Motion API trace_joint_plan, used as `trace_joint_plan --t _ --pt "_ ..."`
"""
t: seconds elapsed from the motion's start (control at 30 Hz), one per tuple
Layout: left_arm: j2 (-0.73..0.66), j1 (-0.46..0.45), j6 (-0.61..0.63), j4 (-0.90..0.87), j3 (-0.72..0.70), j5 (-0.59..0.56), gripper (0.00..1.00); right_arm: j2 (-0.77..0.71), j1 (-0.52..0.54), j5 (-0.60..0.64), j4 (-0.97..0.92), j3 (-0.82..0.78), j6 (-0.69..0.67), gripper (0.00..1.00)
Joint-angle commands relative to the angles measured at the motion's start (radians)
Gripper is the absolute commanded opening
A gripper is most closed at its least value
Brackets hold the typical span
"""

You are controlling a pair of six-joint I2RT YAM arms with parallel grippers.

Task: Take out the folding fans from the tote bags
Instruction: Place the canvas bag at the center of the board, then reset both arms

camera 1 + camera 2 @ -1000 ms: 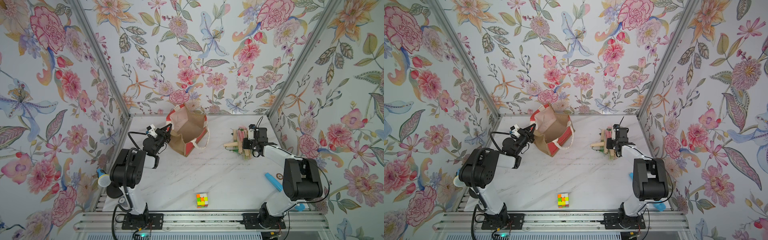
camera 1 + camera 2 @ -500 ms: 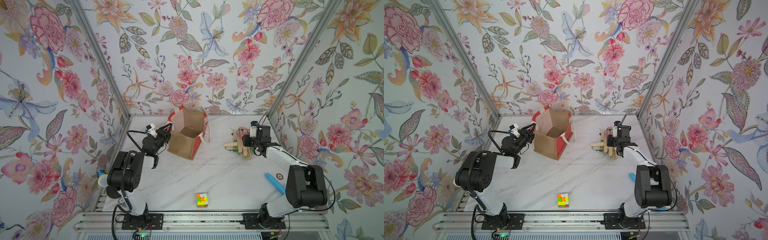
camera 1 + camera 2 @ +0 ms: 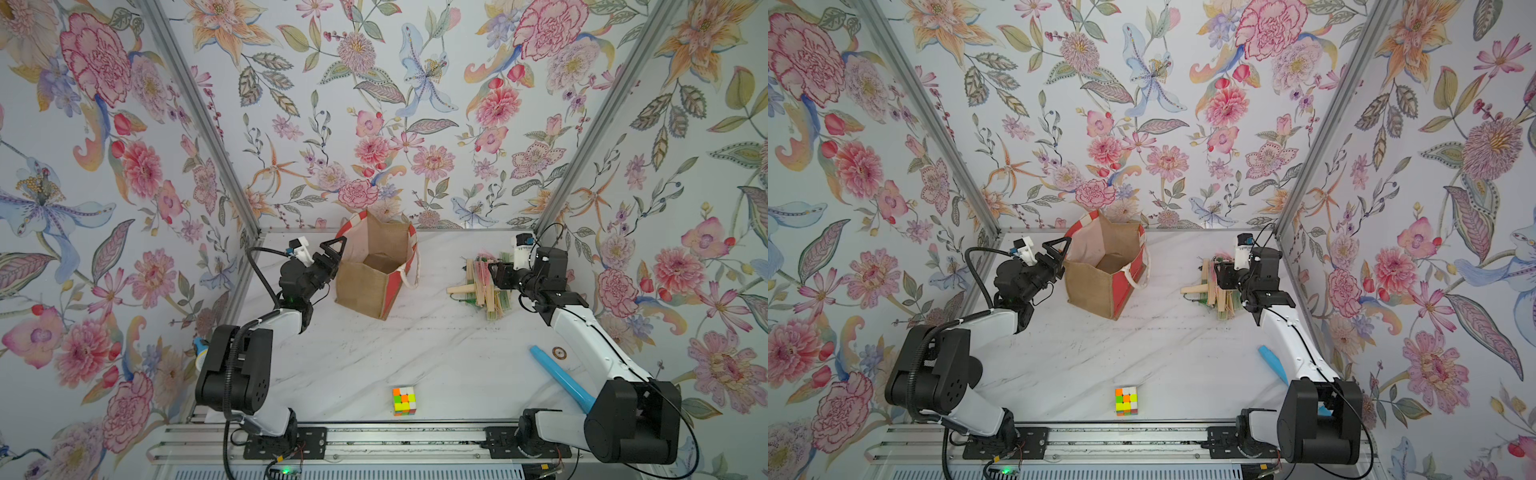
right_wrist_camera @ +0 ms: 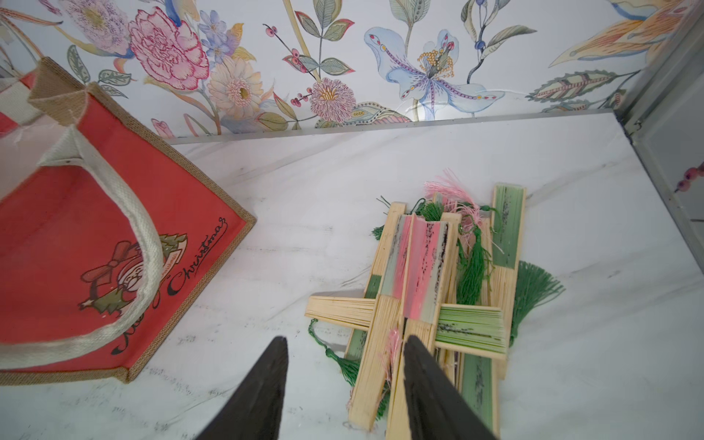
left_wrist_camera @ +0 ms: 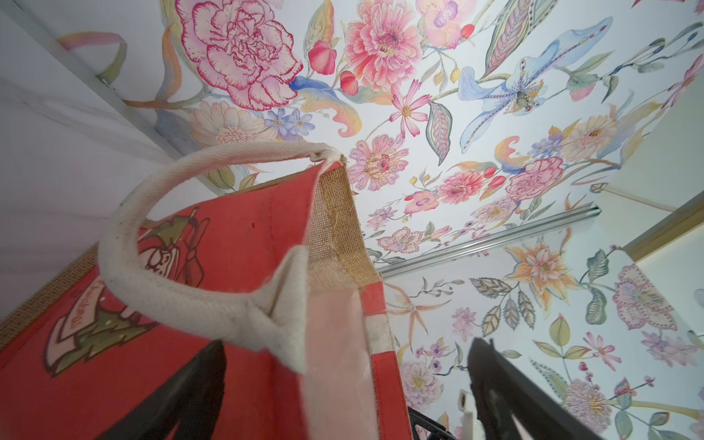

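Now the boxy brown-and-red jute bag (image 3: 376, 286) stands up straighter at 12 o'clock on the white worktop (image 3: 353, 361). At its 9 o'clock, the left claw (image 3: 334, 249) has let go and gapes wide. At 2 o'clock, the right claw (image 3: 492, 270) hangs open and empty over the pile of bamboo folding fans (image 3: 482, 291). I think the bag is empty, so the job looks nearly done.

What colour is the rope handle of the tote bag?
Off-white handle; the left wrist view shows it best.

tote bag (image 3: 361, 286) was brown jute with red panels and red-white striped trim, rope handles (image 5: 183, 297) off-white, folding fans (image 4: 415, 274) pale bamboo with green and pink pleats, tassels green and pink, table (image 3: 353, 353) white marble with grey veins, walls (image 3: 374, 104) pink-blue-orange floral, cube (image 3: 404, 400) multicoloured, tube (image 3: 559, 376) light blue
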Motion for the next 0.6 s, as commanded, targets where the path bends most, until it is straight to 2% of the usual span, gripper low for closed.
trace_joint_plan --t 0.0,0.27,0.57 --pt "-0.085 0.007 0.203 -0.208 0.051 -0.064 0.99 -0.055 -0.014 -0.041 -0.032 -0.028 0.012 0.52" --pt "-0.218 0.007 0.484 -0.549 0.143 -0.208 0.99 -0.121 -0.035 -0.066 -0.045 -0.051 0.014 0.54" --pt "-0.321 0.006 0.675 -0.666 0.135 -0.333 0.99 -0.176 -0.056 -0.053 -0.045 -0.088 0.003 0.55"
